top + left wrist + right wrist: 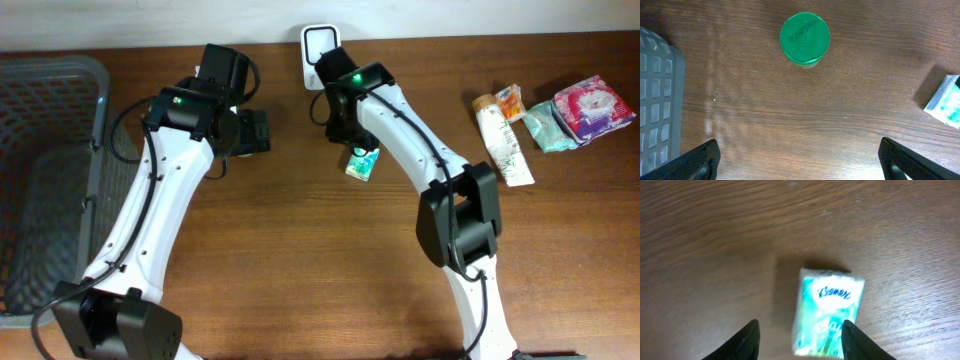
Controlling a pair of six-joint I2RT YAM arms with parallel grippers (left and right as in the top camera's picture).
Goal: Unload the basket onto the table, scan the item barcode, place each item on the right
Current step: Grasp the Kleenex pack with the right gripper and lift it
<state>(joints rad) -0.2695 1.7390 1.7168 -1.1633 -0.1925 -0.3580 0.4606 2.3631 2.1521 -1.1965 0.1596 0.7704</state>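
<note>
Dark brown wood forms the surface (300, 260), with a grey basket (50, 120) at its left edge and a white scanner (318, 45) upright at the far edge, near the middle. The pack (363, 165), a small teal and white tissue pack, lies flat on the wood just in front of the scanner and slightly to its right. The right tool (800, 325) hangs directly over it. In the right wrist view its two dark fingers (747, 340) straddle the pack: one stands clear with bare wood showing between, and the other is at the pack's edge. That tool is released, not clenched on the pack. The left tool (800, 155) hangs over the wood between the basket and the scanner, its fingers spread wide at the lower corners of the left wrist view and grasping nothing. Below it a jar (804, 39) with a green lid stands on the wood, with the basket to one side and the pack just showing at the opposite edge. Well to the right, a tube (505, 140), a sachet (510, 100), a teal packet (547, 127) and a pink packet (592, 105) lie together.
</note>
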